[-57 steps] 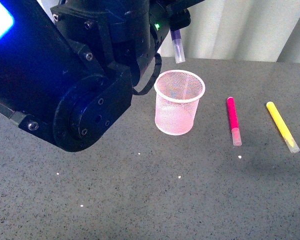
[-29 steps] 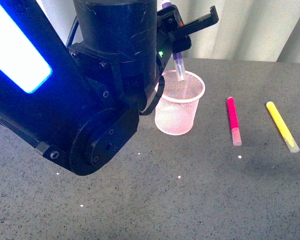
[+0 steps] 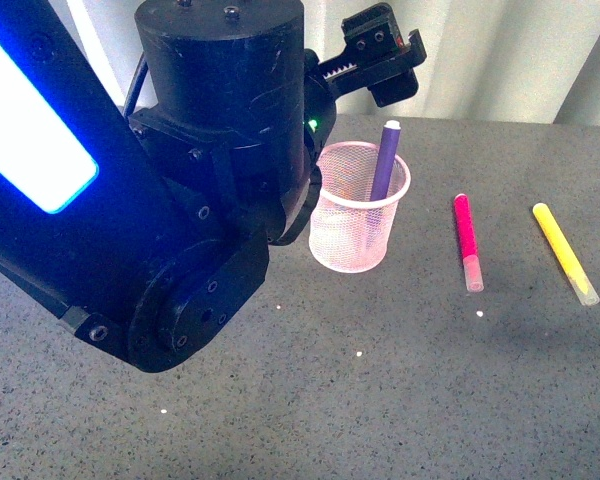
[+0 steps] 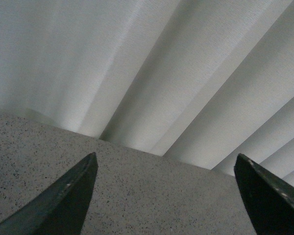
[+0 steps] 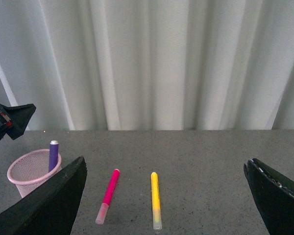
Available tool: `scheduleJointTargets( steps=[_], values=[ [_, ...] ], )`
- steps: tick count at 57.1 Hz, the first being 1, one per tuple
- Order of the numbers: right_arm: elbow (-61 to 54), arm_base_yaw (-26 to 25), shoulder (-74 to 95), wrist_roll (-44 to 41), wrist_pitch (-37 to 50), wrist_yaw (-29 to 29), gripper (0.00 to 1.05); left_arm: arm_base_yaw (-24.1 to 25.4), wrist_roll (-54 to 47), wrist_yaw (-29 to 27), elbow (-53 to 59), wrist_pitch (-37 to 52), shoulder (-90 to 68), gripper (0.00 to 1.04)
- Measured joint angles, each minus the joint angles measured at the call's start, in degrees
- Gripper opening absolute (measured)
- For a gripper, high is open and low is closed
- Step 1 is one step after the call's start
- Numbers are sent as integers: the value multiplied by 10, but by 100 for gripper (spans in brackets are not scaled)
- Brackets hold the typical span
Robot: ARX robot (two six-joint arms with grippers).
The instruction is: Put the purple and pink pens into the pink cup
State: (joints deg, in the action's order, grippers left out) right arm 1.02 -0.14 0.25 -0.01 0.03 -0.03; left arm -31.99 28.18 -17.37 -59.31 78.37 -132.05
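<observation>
Inside the round pale-pink wire-mesh cup [image 3: 345, 240] stands the deep purple marker [image 3: 385, 160]. Its long axis is close to upright, and its upper end leans against the rim on the robot's right and pokes above it. No clear cap shows above the rim, so the capped end is probably at the bottom. That looks like half the task done. The magenta-pink marker with the clear cap [image 3: 467, 240] is not yet in. It lies flat on the dark grey speckled tabletop [image 3: 380, 400], to the right of the cup and clear of it. Its long axis runs almost straight away from the robot, with the clear cap at the nearer end. A yellow marker [image 3: 565, 252] lies further right, roughly parallel and slightly angled. The left gripper [image 4: 165, 155] hovers above and behind the cup, its fingers spread with nothing between them. The right gripper [image 5: 165, 160] is also spread wide and empty, facing the pens and the pale pleated curtain [image 5: 161, 58] from well back.
</observation>
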Motion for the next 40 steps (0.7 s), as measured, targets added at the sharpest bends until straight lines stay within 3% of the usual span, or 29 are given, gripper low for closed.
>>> scheduleJointTargets(
  steps=[4,15,25,33,40],
  values=[
    [0,0,0,0,0,0,98,3,0,5,10,0,5,100],
    [0,0,0,0,0,0,98,21,-8,48,54,-37,73,98],
    [0,0,0,0,0,0,98,68,-23,133,136,-120,218,98],
    [0,0,0,0,0,0,98,134,-40,206,216,-171,351,98],
    [0,0,0,0,0,0,98,223,-50,254,282,-221,461,98]
  ],
)
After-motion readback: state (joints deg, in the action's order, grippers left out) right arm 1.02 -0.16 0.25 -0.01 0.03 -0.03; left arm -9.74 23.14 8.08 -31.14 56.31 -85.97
